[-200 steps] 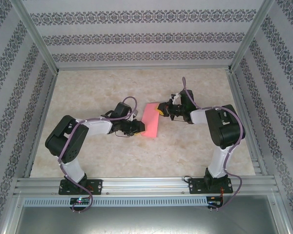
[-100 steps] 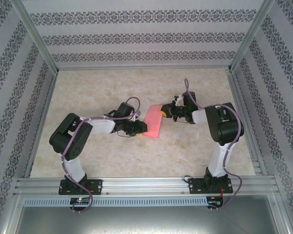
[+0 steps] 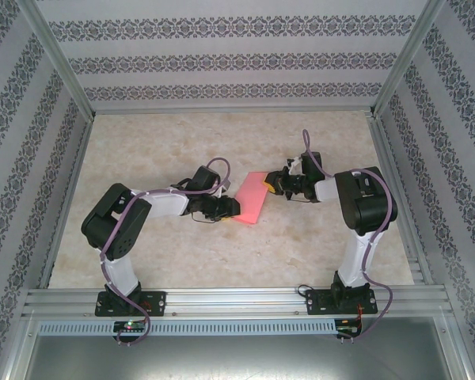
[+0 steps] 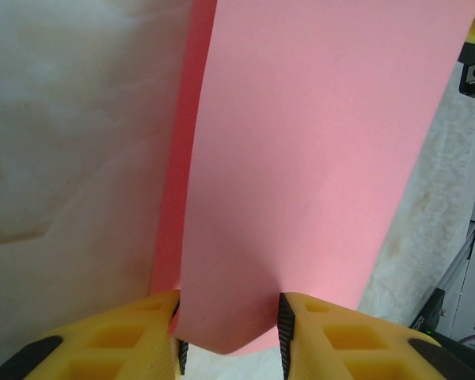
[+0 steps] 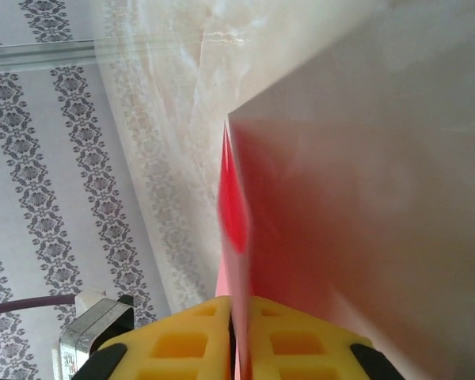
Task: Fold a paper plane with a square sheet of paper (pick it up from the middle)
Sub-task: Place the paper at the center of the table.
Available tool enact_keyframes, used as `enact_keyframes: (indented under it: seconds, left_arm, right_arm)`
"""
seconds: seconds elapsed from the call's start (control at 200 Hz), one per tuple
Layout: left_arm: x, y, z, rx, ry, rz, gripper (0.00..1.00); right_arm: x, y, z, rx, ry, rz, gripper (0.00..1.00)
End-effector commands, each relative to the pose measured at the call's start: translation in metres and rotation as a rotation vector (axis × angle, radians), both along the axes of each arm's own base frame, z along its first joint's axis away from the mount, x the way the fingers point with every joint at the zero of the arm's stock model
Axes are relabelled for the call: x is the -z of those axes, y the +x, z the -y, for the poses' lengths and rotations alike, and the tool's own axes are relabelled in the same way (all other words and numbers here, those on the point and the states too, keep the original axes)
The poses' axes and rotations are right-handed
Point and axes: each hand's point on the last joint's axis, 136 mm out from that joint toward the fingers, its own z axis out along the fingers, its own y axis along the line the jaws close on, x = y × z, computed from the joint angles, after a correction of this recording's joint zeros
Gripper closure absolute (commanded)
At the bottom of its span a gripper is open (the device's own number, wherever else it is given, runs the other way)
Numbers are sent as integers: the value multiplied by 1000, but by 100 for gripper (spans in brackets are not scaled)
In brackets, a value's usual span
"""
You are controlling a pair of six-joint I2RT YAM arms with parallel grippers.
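The square sheet of paper, salmon pink and folded double into a narrow strip, lies slanted at the middle of the table between my two grippers. My left gripper is at its near-left end. In the left wrist view the strip runs away from the camera, and its corner sits between the parted yellow fingers of that gripper. My right gripper is at the far-right end. In the right wrist view its fingers are pinched on the thin edge of the paper.
The marble-patterned table is fenced by aluminium rails, with a front rail by the arm bases and patterned walls on three sides. Both forearms reach in toward the centre.
The left arm has stretched a little to the right and the right gripper has drawn slightly right. The paper has shifted right with them and now looks narrower and more slanted.
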Motion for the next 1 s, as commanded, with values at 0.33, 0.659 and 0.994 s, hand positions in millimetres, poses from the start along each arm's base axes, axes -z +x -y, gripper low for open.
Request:
enact_keyframes:
  seconds: [0.33, 0.659, 0.994]
  left_arm:
    - [0, 0, 11, 31, 18, 17, 63]
    - [4, -2, 13, 16, 9, 0, 66]
    - [0, -1, 16, 16, -15, 9, 64]
  right_arm:
    - [-13, -21, -2, -65, -36, 88, 66]
    - [-13, -48, -19, -94, -85, 86, 61]
    - [-9, -61, -27, -126, -124, 78, 79]
